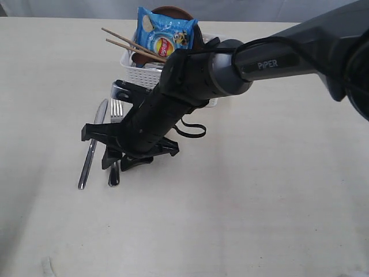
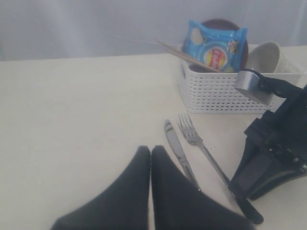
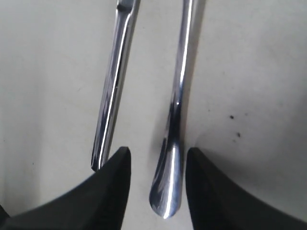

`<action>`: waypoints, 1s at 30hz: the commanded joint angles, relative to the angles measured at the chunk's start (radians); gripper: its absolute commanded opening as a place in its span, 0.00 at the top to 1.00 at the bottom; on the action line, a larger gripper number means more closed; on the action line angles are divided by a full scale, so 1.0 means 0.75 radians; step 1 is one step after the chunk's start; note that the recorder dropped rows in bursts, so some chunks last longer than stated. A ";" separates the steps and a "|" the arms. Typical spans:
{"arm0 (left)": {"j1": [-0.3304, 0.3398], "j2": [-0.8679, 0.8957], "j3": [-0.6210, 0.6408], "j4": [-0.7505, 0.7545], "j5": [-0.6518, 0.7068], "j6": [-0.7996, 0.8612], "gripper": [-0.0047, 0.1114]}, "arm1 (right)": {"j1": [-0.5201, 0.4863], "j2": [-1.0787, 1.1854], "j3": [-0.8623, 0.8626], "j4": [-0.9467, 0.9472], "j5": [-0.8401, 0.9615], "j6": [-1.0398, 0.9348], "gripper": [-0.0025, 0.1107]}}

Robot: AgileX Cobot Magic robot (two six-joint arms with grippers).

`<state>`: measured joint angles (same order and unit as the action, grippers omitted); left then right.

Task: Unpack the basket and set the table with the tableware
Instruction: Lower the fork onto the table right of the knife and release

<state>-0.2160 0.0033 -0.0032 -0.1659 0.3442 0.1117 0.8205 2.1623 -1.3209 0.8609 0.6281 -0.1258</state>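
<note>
Lying flat on the table (image 1: 259, 202), the fork (image 3: 178, 96) and knife (image 3: 115, 86) sit side by side, just apart, with tines and blade towards the basket (image 2: 220, 93) and handles pointing away from it. The right gripper (image 3: 158, 152) straddles the rounded end of the fork's handle. Its jaws are spread, with table showing on both sides of the steel, so it has hold of nothing. One of its fingers (image 3: 112, 187) stands between the two handles, close to the knife's end. Beyond the tines, the basket holds a blue snack packet (image 1: 164, 34), wooden chopsticks (image 1: 124, 40) jutting over the rim, a brown plate (image 1: 173, 10) behind the packet and a pale bowl (image 2: 266, 57). The left gripper (image 2: 151, 151) is raised well above the table, its fingers pressed together and empty.
</note>
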 commanded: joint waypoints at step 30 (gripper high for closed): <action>-0.008 -0.004 0.004 0.000 -0.002 -0.002 0.96 | 0.047 0.034 0.025 -0.069 0.010 -0.013 0.64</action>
<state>-0.2160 0.0033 -0.0032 -0.1659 0.3442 0.1117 0.8465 2.1596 -1.3209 0.8492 0.6425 -0.1219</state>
